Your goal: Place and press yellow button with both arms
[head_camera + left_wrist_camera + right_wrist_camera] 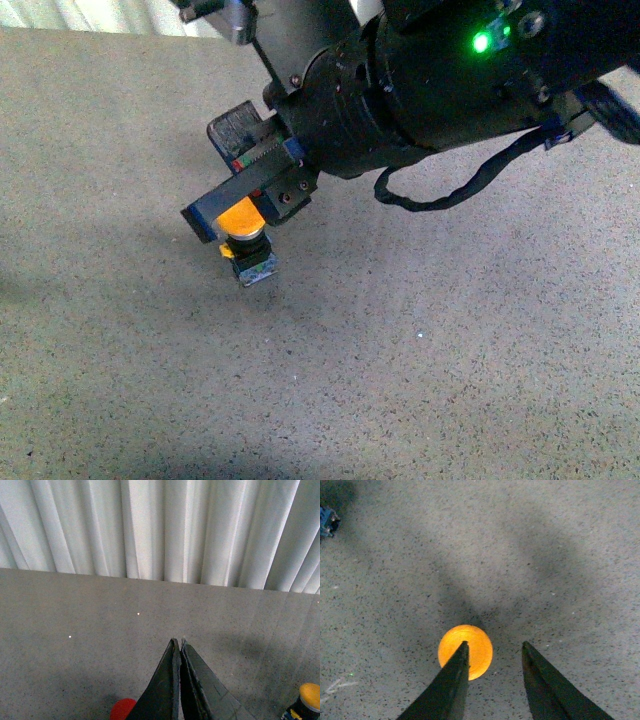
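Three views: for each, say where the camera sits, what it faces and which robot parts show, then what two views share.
Front: on the body, looking down at the table; the right arm shows.
Left wrist: on that wrist, facing across the table to a curtain; the shut left gripper shows.
Right wrist: on that wrist, looking straight down; the open right gripper shows.
Shared: front and right wrist both show the button.
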